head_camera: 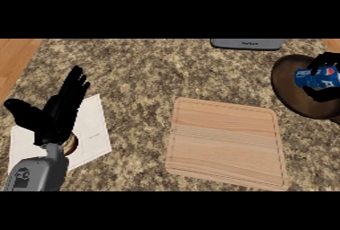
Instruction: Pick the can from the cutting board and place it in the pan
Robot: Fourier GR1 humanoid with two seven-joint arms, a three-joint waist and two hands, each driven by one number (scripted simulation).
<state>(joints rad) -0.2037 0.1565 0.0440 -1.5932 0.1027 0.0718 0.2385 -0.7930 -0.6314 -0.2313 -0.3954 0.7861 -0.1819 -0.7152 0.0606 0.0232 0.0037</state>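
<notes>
A speckled granite desk (pixel 153 72) is filling the head view, with a strip of wood showing at its far left edge. We are noting a bare wooden cutting board (pixel 227 141) lying flat at centre; nothing is resting on it. Left of it a sheet of white paper (pixel 93 130) is lying under our left hand (pixel 63 108), which is standing open with fingers straight and upward, resting, holding nothing. A grey object (pixel 247 43) is sitting at the top edge, only partly in view.

At the right edge a dark brown pan (pixel 292 90) is showing, cut off by the frame. Our right hand (pixel 324 78) is hanging over it with black fingers curled round the blue can (pixel 317 77), which is lying roughly sideways in the grasp. We are judging the can to be above the pan's interior, but we cannot tell whether it is touching the bottom yet.

We are treating the can as light, rigid and smooth-walled, likely to slide or roll if released on its side. Its thin wall may dent, so the wrap round the mid-body looks like the sensible hold. We are reckoning the task nearly finished, with lowering and release remaining.
</notes>
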